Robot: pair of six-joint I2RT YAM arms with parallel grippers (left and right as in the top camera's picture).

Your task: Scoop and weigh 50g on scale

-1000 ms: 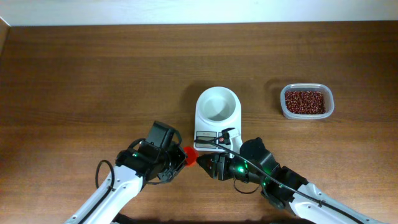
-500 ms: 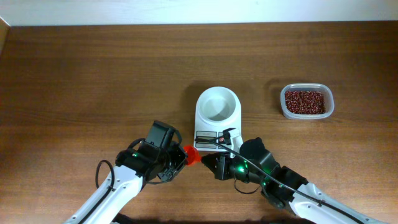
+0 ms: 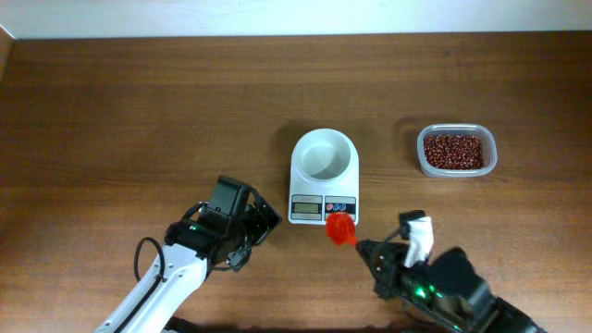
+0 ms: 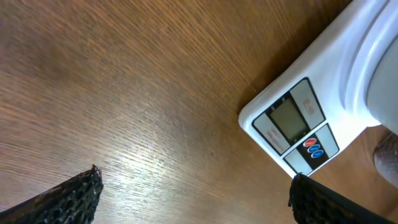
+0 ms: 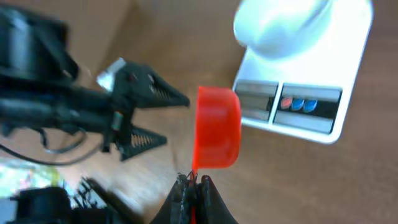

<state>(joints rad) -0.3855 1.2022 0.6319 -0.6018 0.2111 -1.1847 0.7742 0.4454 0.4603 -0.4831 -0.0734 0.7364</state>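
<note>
Here scale [image 3: 323, 196] lies display-end nearest; right gripper [image 5: 194, 180] apparently pinches scoop [image 5: 217, 137]; left gripper [image 4: 194, 176] wide.

The small white digital scale [image 4: 323, 74] runs off the left wrist view at two o'clock; its grey display [image 4: 290, 120] is unreadable.

One scale [image 3: 323, 190] sits on one table [image 3: 139, 111]; it carries one bowl [image 3: 324, 154], one display [image 3: 304, 207] and three buttons, one red button [image 4: 309, 143] and two blue buttons [image 4: 317, 150]. There is one clear tub [image 3: 490, 153] with one heap of beans [image 3: 453, 151], too many to count; one red scoop [image 3: 339, 228]; two robot arms, each ending in one two-fingered gripper, the left gripper [image 3: 262, 227] and the right gripper [image 3: 363, 248].
</note>
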